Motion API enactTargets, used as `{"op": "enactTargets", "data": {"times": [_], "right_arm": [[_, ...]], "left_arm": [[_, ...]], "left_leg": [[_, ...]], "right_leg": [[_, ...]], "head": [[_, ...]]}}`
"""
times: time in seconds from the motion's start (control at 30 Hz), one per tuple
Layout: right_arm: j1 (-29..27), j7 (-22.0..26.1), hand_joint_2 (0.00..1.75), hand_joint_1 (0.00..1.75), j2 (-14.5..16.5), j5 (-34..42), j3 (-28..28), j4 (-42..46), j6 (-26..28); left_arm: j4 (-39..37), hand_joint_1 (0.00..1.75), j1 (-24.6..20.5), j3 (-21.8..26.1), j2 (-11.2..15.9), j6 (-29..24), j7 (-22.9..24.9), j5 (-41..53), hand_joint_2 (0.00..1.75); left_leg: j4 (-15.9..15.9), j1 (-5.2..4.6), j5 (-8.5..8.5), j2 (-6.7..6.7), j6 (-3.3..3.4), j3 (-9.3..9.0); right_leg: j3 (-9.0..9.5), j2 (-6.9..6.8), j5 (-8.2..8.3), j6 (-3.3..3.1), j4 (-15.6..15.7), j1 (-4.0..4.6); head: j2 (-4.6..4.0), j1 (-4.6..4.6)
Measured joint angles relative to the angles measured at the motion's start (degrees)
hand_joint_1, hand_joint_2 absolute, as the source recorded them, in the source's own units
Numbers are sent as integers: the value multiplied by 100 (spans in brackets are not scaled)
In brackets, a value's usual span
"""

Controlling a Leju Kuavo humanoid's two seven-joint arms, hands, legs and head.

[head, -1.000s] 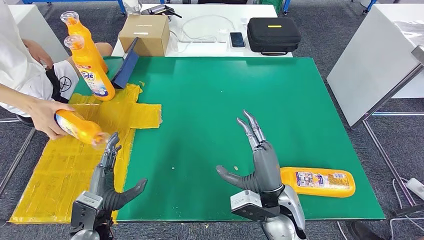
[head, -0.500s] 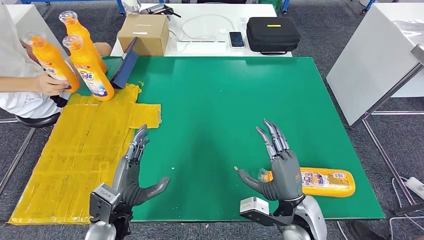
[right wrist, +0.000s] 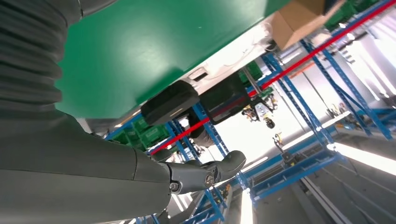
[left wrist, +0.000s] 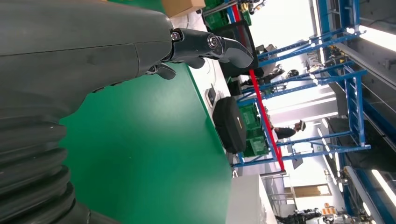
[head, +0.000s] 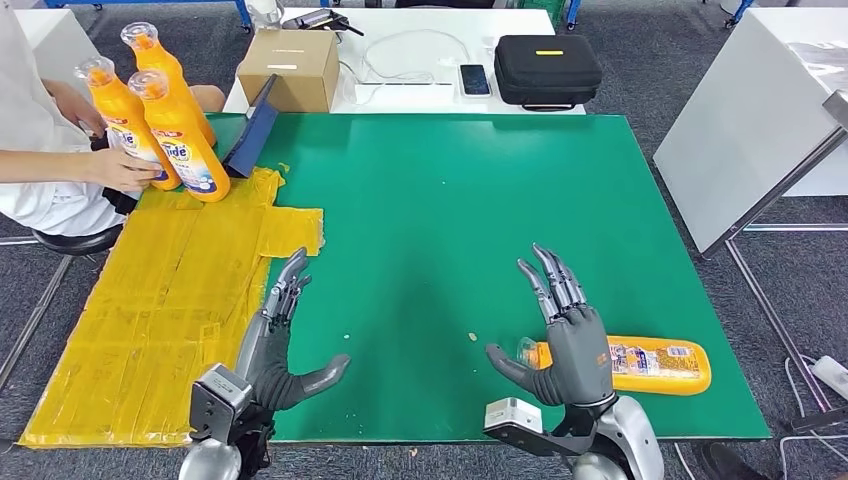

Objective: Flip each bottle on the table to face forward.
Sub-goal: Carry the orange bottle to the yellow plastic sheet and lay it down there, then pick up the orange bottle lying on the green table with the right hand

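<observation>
Right hand [head: 570, 335] hung spread and empty at the near edge, just beside the lying bottle [head: 640, 364] and partly in front of it; a second ago it was higher and further left. Left hand [head: 275, 345] was open too, holding nothing, now nearer the middle. The person's hand [head: 125, 170] had stood a bottle [head: 125, 125] upright beside the other two. Count: four bottles, three standing, one lying, probably next to flip
</observation>
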State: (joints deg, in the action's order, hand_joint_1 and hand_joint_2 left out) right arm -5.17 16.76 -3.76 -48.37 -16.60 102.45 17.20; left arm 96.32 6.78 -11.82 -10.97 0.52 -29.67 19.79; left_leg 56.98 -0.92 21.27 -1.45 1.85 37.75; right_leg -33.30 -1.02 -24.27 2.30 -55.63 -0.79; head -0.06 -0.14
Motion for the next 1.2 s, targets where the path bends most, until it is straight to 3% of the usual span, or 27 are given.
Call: {"op": "enactTargets", "data": {"times": [0.3,0.67,1.0,1.2], "right_arm": [[344,-351,175,0,-606,-595,240,-490,-706],[611,-425,175,0,-1538,-348,797,-1405,-1338],[647,-231,175,0,-1827,-288,1132,-1824,-1570],[513,184,175,0,-2021,-58,1107,-1860,-1844]], "left_arm": [[-168,0,-255,-222,0,-69,106,-150,175],[-555,0,-599,-342,2,-39,147,-245,175],[-770,0,-722,-405,2,-36,152,-326,175],[-899,0,-812,-407,2,-37,149,-373,175]], "left_leg": [[1,-4,-8,5,11,1],[2,-8,-9,7,14,4],[3,-8,-10,4,15,4],[3,-9,-9,6,16,5]], "right_leg": [[6,-1,6,7,0,-2],[10,-2,9,12,0,-4],[8,-2,9,13,0,-3],[9,-3,8,13,0,-4]], "head": [[-1,0],[-1,-1],[0,-3],[0,-3]]}}
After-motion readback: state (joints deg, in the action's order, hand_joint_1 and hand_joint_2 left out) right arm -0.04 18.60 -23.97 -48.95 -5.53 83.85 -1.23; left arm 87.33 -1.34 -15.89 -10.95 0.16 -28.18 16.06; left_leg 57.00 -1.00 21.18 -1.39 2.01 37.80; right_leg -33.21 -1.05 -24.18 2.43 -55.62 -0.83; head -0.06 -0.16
